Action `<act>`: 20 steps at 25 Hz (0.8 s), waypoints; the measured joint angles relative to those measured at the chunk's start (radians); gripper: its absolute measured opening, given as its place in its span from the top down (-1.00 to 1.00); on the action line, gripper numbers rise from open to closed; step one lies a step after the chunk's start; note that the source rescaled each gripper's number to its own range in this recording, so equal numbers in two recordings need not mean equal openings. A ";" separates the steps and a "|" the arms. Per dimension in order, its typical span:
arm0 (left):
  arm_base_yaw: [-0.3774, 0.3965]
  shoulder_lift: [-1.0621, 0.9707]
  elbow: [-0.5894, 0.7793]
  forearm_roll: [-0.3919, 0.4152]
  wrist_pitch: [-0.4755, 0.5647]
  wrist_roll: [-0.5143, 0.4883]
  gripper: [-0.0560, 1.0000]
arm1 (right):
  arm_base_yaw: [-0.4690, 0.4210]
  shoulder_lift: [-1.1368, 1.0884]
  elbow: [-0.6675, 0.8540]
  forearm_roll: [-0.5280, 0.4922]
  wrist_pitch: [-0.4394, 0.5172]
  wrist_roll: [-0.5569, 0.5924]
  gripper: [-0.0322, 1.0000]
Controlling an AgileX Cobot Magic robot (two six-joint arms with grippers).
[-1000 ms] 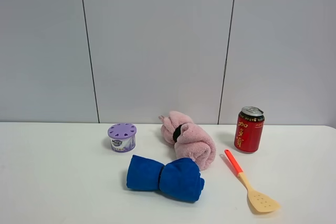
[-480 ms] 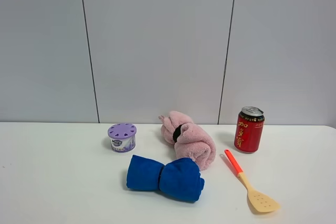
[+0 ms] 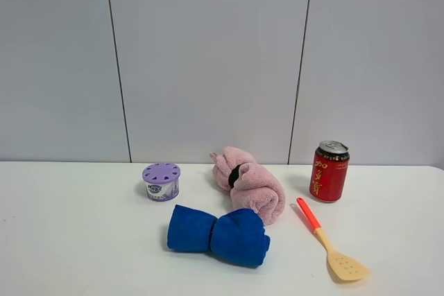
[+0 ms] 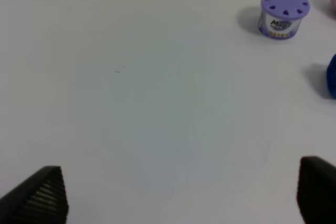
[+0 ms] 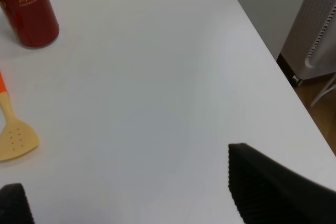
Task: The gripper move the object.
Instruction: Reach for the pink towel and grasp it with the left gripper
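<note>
Right now the left gripper [image 4: 179,193] and right gripper [image 5: 137,198] are both hanging wide open, holding nothing. The pink towel [image 3: 250,184] is lying just behind the blue roll [image 3: 218,235], touching it, so a low grab is risking snagging both.

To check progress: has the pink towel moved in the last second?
No. The pink towel still lies between the purple tub and the red can, as before.
</note>
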 joint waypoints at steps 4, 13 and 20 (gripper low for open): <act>0.000 0.000 0.000 0.000 -0.001 0.008 -1.00 | 0.000 0.000 0.000 0.000 0.000 0.000 -1.00; 0.000 0.203 -0.256 -0.207 -0.211 0.311 -1.00 | 0.000 0.000 0.000 0.000 0.000 0.000 -1.00; 0.000 0.707 -0.599 -0.460 -0.291 0.473 -1.00 | 0.000 0.000 0.000 0.000 0.000 0.000 -1.00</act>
